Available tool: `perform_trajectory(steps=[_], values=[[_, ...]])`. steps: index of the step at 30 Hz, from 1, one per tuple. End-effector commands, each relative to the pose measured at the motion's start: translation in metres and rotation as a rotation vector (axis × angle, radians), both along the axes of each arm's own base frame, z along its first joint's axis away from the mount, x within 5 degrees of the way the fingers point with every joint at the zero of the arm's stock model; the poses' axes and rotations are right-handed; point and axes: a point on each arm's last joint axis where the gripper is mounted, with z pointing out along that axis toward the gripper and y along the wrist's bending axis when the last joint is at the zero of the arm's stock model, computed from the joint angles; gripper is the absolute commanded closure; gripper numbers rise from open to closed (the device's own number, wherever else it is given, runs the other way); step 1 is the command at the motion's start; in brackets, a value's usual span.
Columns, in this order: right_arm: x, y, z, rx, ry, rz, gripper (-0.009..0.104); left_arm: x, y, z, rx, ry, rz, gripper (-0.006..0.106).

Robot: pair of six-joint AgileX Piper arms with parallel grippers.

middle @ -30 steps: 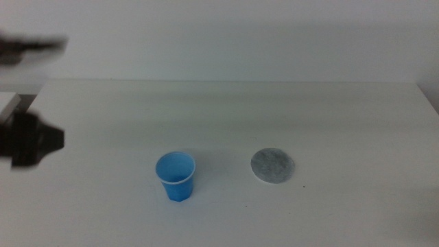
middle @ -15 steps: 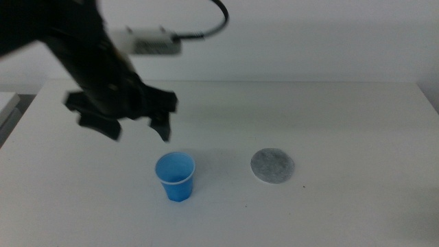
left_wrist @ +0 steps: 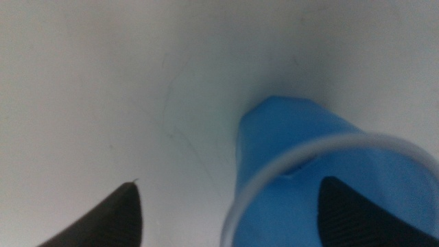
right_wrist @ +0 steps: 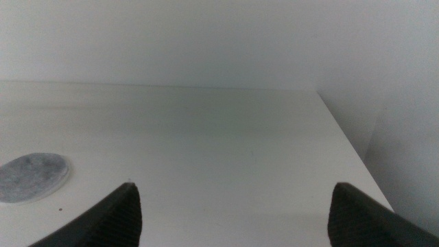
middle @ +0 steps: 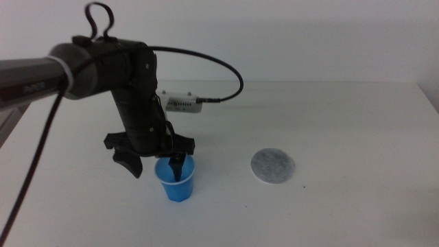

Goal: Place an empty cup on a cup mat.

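Two grippers are reported, only one at work. A second ago the left gripper [middle: 156, 161] sat at the table's far left; now it has swung over the blue cup [middle: 175, 178], jaws spread, one inside the mouth, one outside the wall. The cup stands upright, well left of the cup mat [middle: 273, 166], which is bare. A rim grasp looks imminent. The right gripper [right_wrist: 233, 213] waits apart, also spread.

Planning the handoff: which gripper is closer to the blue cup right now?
Left. The left gripper straddles the cup rim, one jaw inside, one outside. The right gripper is off to the right.
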Motion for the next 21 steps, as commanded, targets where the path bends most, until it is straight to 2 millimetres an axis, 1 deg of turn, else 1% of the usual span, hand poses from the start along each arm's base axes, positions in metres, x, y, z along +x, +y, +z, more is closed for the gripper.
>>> perform_trajectory(steps=[1,2,5,8,9,11,15,18,21], values=[[0.000,0.000,0.000,-0.014,-0.008,0.002,0.002,0.003,-0.003,-0.005,0.002,0.001,-0.009,0.024],[0.000,0.000,0.000,-0.014,-0.008,0.002,0.002,0.003,-0.003,-0.009,0.006,0.011,-0.008,0.032],[0.000,0.000,0.000,-0.014,-0.008,0.002,0.002,0.004,-0.005,-0.013,-0.004,0.021,-0.015,0.061],[0.000,0.000,0.000,-0.014,-0.008,0.002,0.002,0.004,-0.012,-0.007,-0.052,0.011,0.011,0.096],[0.000,0.000,0.000,-0.014,-0.008,0.002,0.002,0.004,-0.018,-0.002,-0.056,0.010,0.022,0.102],[0.000,0.000,0.000,-0.014,-0.008,0.002,0.002,0.004,-0.034,0.011,-0.057,-0.013,0.021,0.102],[0.000,0.000,0.000,-0.014,-0.008,0.002,0.002,0.012,-0.079,0.038,-0.097,-0.106,-0.059,0.102],[0.000,0.000,0.000,-0.014,-0.008,0.002,0.002,0.018,-0.109,0.043,-0.126,-0.130,-0.108,0.102],[0.000,0.000,0.000,-0.014,-0.008,0.002,0.002,0.023,-0.135,0.037,-0.152,-0.149,-0.140,0.102]])
